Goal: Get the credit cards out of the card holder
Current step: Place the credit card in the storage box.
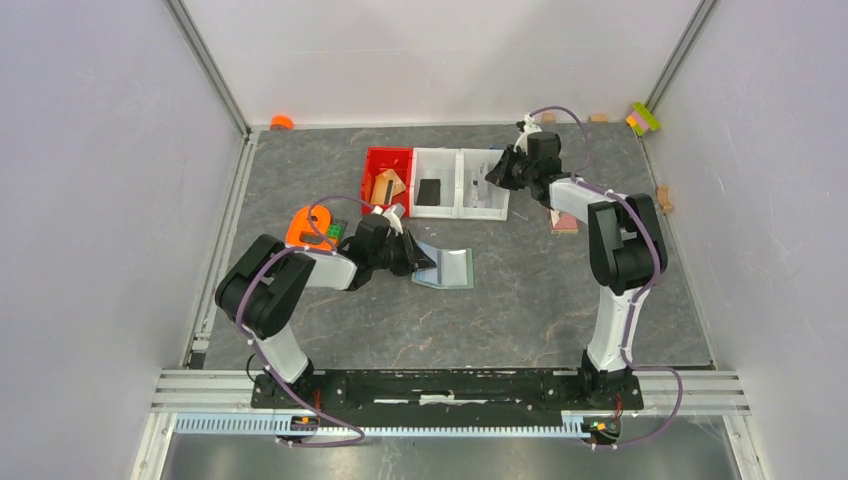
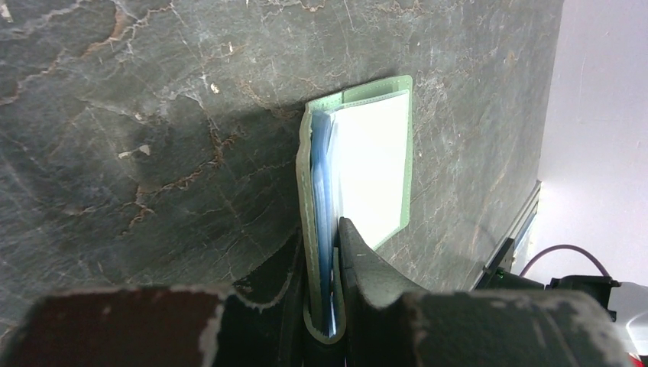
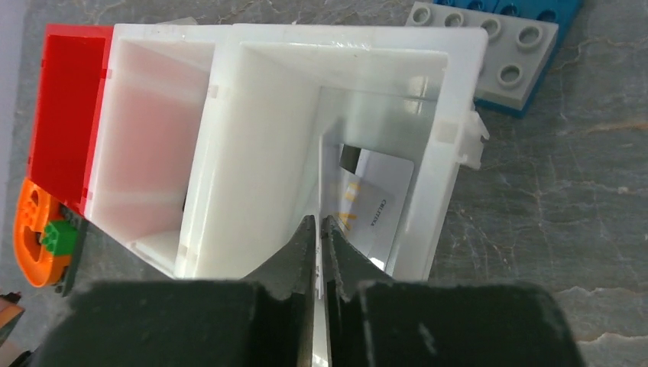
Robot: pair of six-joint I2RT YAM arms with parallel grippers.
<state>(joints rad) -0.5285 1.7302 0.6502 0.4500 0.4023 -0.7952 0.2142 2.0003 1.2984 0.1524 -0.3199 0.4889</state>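
Green holder [image 2: 370,168] is pinched by its raised flap in the left gripper [image 2: 321,237], long axis pointed away from it. Whether the right gripper [image 3: 319,222] grips anything cannot be told.

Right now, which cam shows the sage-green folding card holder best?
Left wrist. The sage-green folding card holder sits centre-frame: one flap pinched in the left gripper with pale blue cards tucked inside, the other flat on the table. Top view shows it small, partly hidden by that gripper. Right wrist doesn't show it.
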